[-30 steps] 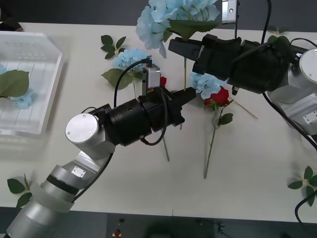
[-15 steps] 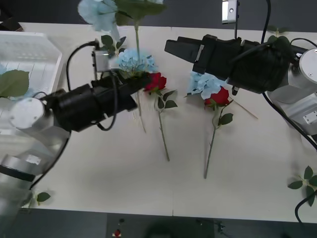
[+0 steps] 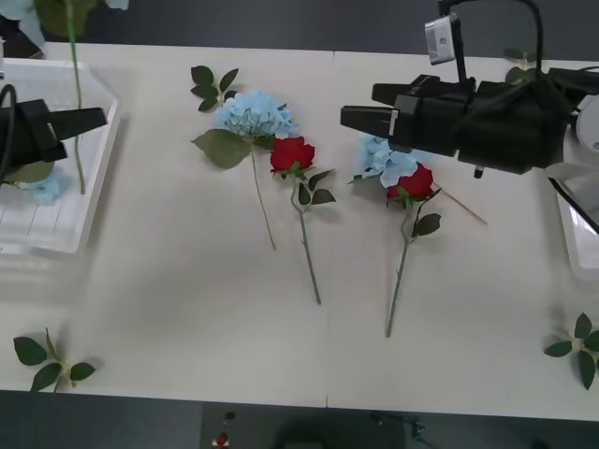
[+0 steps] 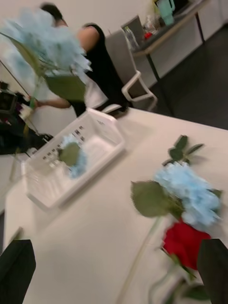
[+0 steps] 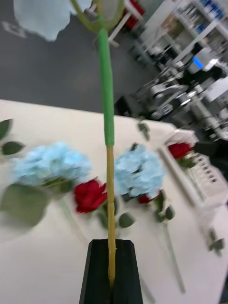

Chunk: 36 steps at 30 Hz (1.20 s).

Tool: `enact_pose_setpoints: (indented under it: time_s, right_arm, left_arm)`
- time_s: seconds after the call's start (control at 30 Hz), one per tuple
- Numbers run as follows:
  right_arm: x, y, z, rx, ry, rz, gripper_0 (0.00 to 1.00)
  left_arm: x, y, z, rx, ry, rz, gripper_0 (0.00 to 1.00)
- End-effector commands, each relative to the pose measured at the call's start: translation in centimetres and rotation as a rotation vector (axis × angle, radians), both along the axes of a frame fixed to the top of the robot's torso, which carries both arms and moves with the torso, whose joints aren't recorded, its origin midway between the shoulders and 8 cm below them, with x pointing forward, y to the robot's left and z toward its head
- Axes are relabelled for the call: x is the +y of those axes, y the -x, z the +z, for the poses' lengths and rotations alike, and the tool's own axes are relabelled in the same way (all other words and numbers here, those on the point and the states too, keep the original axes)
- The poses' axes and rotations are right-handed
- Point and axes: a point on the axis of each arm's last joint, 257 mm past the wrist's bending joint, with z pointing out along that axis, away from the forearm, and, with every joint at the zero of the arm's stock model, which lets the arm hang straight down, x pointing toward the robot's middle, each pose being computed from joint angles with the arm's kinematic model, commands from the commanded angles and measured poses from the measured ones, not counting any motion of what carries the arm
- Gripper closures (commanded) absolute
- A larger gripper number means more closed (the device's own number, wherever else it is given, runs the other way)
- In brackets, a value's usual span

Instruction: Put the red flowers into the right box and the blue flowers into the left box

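While over the slotted left box [image 3: 56, 140] | left gripper [image 5: 111, 266] fingers pinch thin blue-flower stem [image 5: 108, 142] | right gripper [image 4: 114, 266] fingers spread

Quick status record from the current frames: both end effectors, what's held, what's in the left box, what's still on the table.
left end effector: shut on the stem of a blue flower, raised above the left box
right end effector: open, holds nothing, above the table near the right-hand flower pair
left box contents: one blue flower with a green leaf
blue flowers on table: two, one near the middle, one under the right arm
red flowers on table: two
right box: seen only in part, at the right edge
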Motion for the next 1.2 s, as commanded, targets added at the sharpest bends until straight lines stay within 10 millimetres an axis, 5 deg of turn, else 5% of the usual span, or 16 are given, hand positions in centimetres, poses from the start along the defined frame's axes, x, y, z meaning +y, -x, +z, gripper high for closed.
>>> enact_pose_setpoints:
  time_s: [0.03, 0.33, 0.63, 0.73, 0.8, 0.87, 1.03, 1.2]
  right_arm:
    - [-4.7, -1.9, -0.4, 0.041, 0.114, -0.081, 0.00]
    - [-16.7, -4.9, -6.0, 0.178, 0.354, -0.290, 0.00]
    - [-23.4, -4.7, -10.0, 0.261, 0.543, -0.392, 0.00]
    - [-23.2, -3.3, -11.7, 0.379, 0.499, -0.400, 0.00]
    - [-22.3, -2.3, -12.6, 0.463, 0.434, -0.395, 0.00]
    - [-21.4, -1.4, -13.4, 0.542, 0.363, -0.395, 0.00]
    - [-19.5, -0.5, -14.8, 0.688, 0.211, -0.420, 0.00]
    - [-17.6, -0.5, -16.9, 0.779, 0.113, -0.466, 0.00]
  left_arm:
    - [5.8, -1.1, 1.9, 0.061, -0.087, 0.121, 1.00]
    - [21.4, -1.3, 4.0, 0.081, -0.441, 0.499, 1.00]
    - [30.6, 0.3, 3.9, 0.124, -0.669, 0.735, 1.00]
    - [31.6, 0.4, 3.6, 0.124, -0.695, 0.762, 0.81]
    - [31.5, 0.1, 3.5, 0.120, -0.705, 0.766, 0.48]
    - [31.2, -0.1, 3.2, 0.121, -0.709, 0.759, 0.29]
    - [28.7, -0.5, 2.5, 0.126, -0.663, 0.685, 0.18]
    - [21.1, -0.8, -0.4, 0.173, -0.560, 0.462, 0.18]
